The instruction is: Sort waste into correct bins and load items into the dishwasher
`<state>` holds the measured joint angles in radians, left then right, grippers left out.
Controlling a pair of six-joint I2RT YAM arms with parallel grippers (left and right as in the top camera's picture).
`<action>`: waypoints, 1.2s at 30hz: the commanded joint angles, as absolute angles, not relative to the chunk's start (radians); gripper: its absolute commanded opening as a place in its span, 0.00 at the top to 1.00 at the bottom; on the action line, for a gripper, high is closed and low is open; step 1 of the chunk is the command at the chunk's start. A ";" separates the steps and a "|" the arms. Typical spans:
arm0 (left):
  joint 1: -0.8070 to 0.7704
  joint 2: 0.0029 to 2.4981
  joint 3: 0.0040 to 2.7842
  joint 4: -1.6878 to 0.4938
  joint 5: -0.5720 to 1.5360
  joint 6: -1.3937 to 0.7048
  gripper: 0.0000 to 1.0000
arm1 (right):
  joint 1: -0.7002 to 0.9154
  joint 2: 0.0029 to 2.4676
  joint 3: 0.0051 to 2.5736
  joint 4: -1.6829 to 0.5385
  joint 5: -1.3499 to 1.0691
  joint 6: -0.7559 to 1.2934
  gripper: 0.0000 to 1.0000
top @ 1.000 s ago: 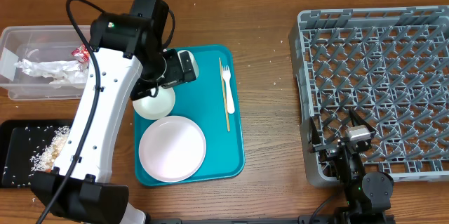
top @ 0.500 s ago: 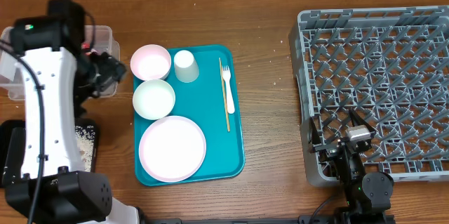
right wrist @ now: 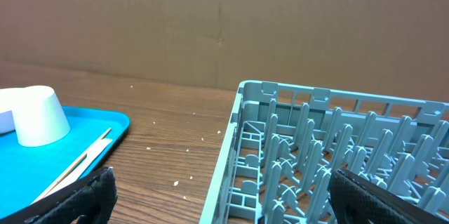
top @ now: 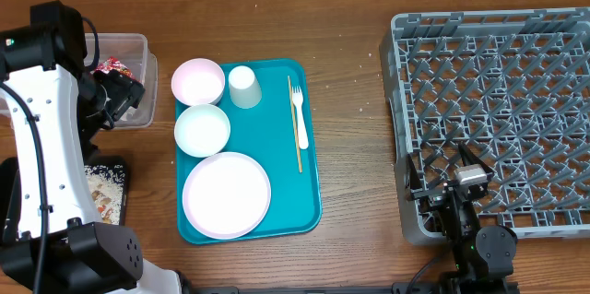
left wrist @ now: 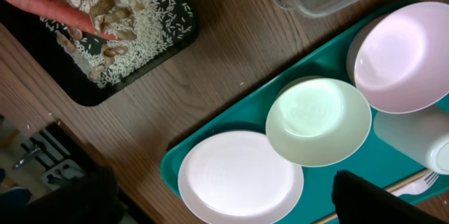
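Observation:
My left gripper (top: pixel 112 100) hangs open and empty by the clear tub (top: pixel 136 52), where a red wrapper (top: pixel 115 65) lies. The black tray (left wrist: pixel 151 48) holds a carrot (left wrist: pixel 49 3) and rice scraps (left wrist: pixel 130 24). On the teal tray (top: pixel 309 197) sit a white plate (top: pixel 226 194), two bowls (top: pixel 198 81) (top: pixel 202 129), a cup (top: pixel 243 86) and a fork (top: pixel 297 114). The left wrist view looks down on the plate (left wrist: pixel 240 178), well below the open fingers (left wrist: pixel 375 199). My right gripper (top: pixel 458 179) rests open at the near edge of the grey dish rack (top: pixel 498 82).
Small white crumbs dot the wood between the teal tray and the rack (right wrist: pixel 337 147). A cardboard wall (right wrist: pixel 224 20) closes off the back of the table. The left arm's white link (top: pixel 51 147) stands over the black tray's side.
The left arm has swung left, from above the teal tray to the clear tub, uncovering the bowls and cup. The right arm has not moved.

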<state>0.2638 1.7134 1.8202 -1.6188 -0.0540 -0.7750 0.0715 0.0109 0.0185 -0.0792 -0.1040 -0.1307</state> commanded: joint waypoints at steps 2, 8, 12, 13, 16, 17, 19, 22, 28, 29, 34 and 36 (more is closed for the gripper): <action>0.263 1.729 1.820 -1.608 -0.064 -0.809 0.00 | 0.065 0.003 0.008 -0.074 -0.098 -0.123 0.00; 0.263 1.729 1.820 -1.607 -0.063 -0.808 0.00 | 0.065 0.003 0.008 -0.074 -0.098 -0.123 0.00; 0.262 1.729 1.819 -1.623 -0.064 -0.800 0.00 | 0.065 0.003 0.008 -0.074 -0.098 -0.123 0.00; 0.262 1.729 1.819 -1.623 -0.064 -0.792 0.00 | 0.065 0.003 0.008 -0.074 -0.098 -0.123 0.00; 0.262 1.729 1.819 -1.623 -0.064 -0.789 0.00 | 0.065 0.003 0.008 -0.074 -0.098 -0.123 0.00; 0.262 1.730 1.819 -1.622 -0.064 -0.789 0.00 | 0.065 0.003 0.008 -0.074 -0.098 -0.123 0.00; 0.262 1.729 1.819 -1.623 -0.064 -0.789 0.00 | 0.065 0.003 0.008 -0.074 -0.098 -0.123 0.00; 0.262 1.729 1.819 -1.623 -0.064 -0.789 0.00 | 0.065 0.003 0.008 -0.074 -0.098 -0.123 0.00; 0.262 1.730 1.819 -1.623 -0.064 -0.789 0.00 | 0.065 0.003 0.008 -0.074 -0.098 -0.123 0.00; 0.262 1.730 1.819 -1.623 -0.064 -0.789 0.00 | 0.065 0.003 0.008 -0.074 -0.098 -0.123 0.00; 0.262 1.730 1.819 -1.622 -0.064 -0.789 0.00 | 0.065 0.003 0.008 -0.074 -0.098 -0.123 0.00; 0.262 1.730 1.819 -1.622 -0.063 -0.789 0.00 | 0.065 0.003 0.008 -0.074 -0.098 -0.123 0.00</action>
<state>0.2638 1.7206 1.8202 -1.6230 -0.0540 -0.7864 0.0715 0.0109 0.0185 -0.0784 -0.1040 -0.1310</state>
